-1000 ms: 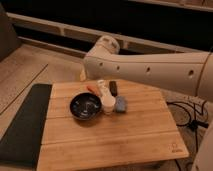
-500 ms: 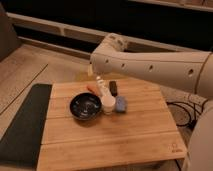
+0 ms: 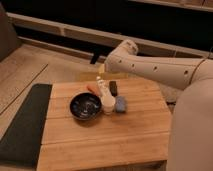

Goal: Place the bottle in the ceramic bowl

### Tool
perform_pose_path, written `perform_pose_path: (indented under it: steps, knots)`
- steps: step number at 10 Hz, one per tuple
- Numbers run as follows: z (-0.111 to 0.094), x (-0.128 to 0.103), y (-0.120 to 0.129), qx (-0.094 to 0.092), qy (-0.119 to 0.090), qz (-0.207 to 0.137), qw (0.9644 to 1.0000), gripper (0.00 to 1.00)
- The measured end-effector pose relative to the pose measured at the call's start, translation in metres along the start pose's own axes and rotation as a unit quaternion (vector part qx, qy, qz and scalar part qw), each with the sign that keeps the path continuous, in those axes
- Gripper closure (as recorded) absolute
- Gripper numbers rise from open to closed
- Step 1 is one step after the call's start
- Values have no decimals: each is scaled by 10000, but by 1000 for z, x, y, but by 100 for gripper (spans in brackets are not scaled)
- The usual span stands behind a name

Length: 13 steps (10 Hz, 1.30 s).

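Note:
The black glossy ceramic bowl (image 3: 85, 107) sits on the wooden table (image 3: 100, 145), left of centre. The slim whitish bottle (image 3: 102, 88) stands upright just behind the bowl's right rim, against a short cream cup (image 3: 108, 105). My gripper (image 3: 102, 67) is at the end of the white arm (image 3: 150, 67), beyond the table's far edge and behind the bottle, apart from it. Nothing shows in its hold.
An orange item (image 3: 92, 89) lies left of the bottle. A dark small block (image 3: 113, 88) and a blue-grey pad (image 3: 120, 104) lie to the bottle's right. A dark mat (image 3: 22, 125) runs along the table's left side. My body (image 3: 192, 135) fills the right.
My arm has swung to the right and back from the objects. The bottle, bowl and other items have not moved.

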Motion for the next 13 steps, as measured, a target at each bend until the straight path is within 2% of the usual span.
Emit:
perform_pose_path:
  steps: [1,2,3,4,10,13]
  knots:
    - [17,16,-10,2,259,182,9995,35]
    - [26,23,-14,8,397,242,9989,35]
    - [41,34,-20,19,639,333,9974,35]
    - [48,36,-22,44,736,373,9966,35]
    - [51,35,-24,71,755,382,9964,35]
    - [69,26,-23,106,775,210,9967,35]
